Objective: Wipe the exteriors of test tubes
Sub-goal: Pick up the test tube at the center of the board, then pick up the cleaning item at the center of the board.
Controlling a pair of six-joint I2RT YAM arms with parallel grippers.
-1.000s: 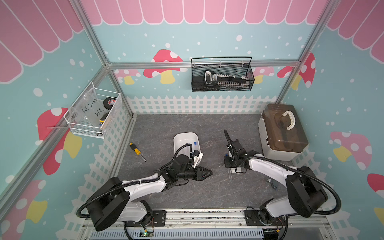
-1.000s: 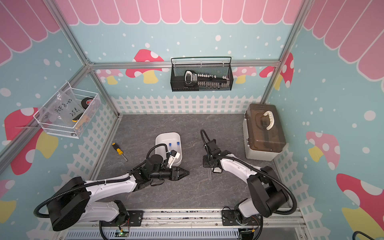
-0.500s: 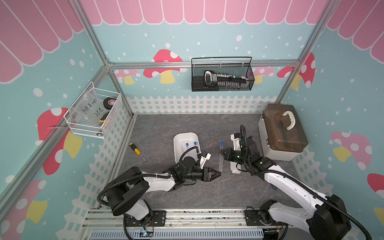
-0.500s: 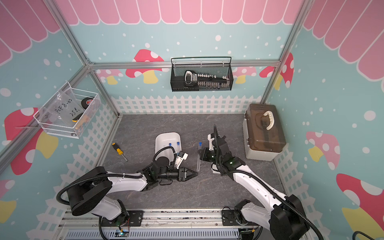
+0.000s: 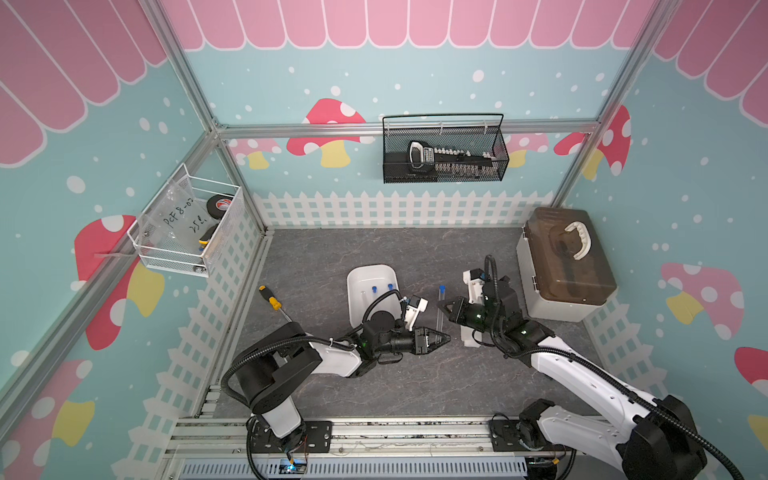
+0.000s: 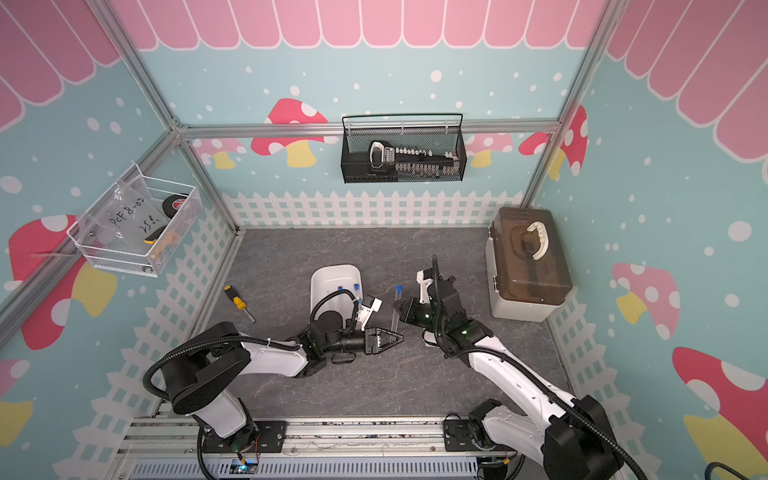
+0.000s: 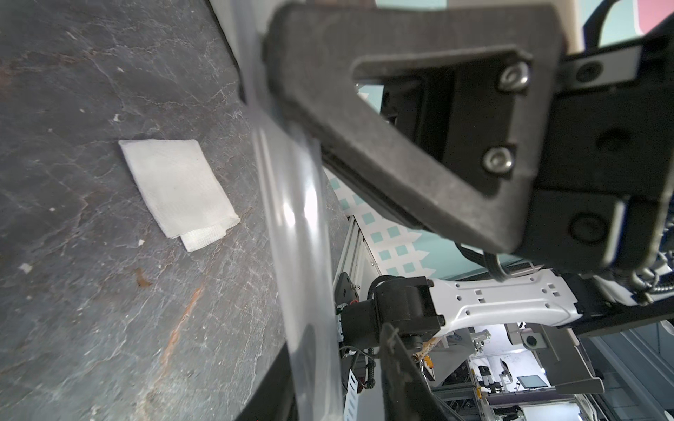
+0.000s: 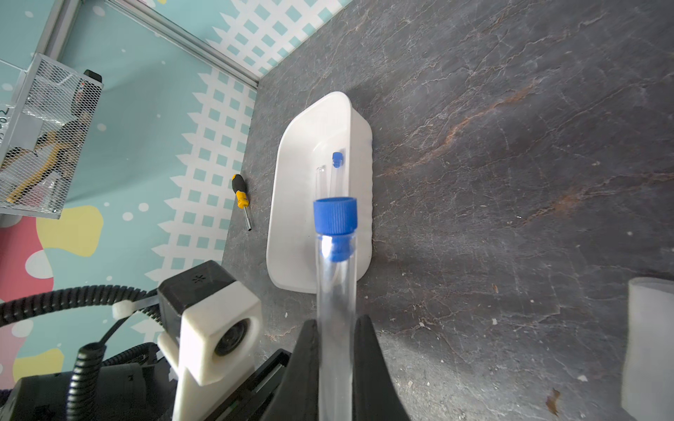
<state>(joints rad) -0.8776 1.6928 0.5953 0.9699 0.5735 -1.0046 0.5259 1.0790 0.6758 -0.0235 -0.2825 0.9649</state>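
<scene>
The right gripper (image 8: 337,342) pinches a blue-capped test tube (image 5: 440,309) at mid-length, held above the table (image 5: 332,249) centre with its cap toward 12 o'clock. The left gripper (image 5: 444,337) stands narrowly parted around its 6 o'clock end; I cannot tell whether it clamps. More test tubes (image 5: 374,289) lie in the white tray (image 5: 365,274) at 9 o'clock. A folded white cloth (image 7: 178,186) lies at 4 o'clock.
</scene>
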